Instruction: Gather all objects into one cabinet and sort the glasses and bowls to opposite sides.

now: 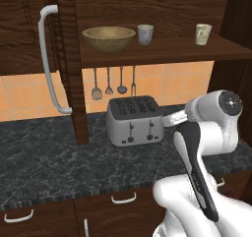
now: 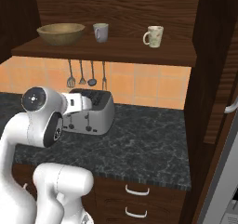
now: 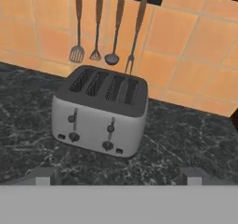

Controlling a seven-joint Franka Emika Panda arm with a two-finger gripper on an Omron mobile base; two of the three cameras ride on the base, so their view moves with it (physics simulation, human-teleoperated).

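Left base view shows bowl (image 1: 109, 38), grey cup (image 1: 145, 34) and speckled cup (image 1: 203, 34) on the open cabinet (image 1: 162, 51) shelf at upper frame; sorting looks largely done, while the end effector (image 3: 119, 175) hangs wide and empty above the bench (image 1: 44, 162).

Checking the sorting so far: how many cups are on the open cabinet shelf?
2: a grey cup just right of the tan bowl, and a speckled cup farther right. Others may be hidden behind the cabinet door.
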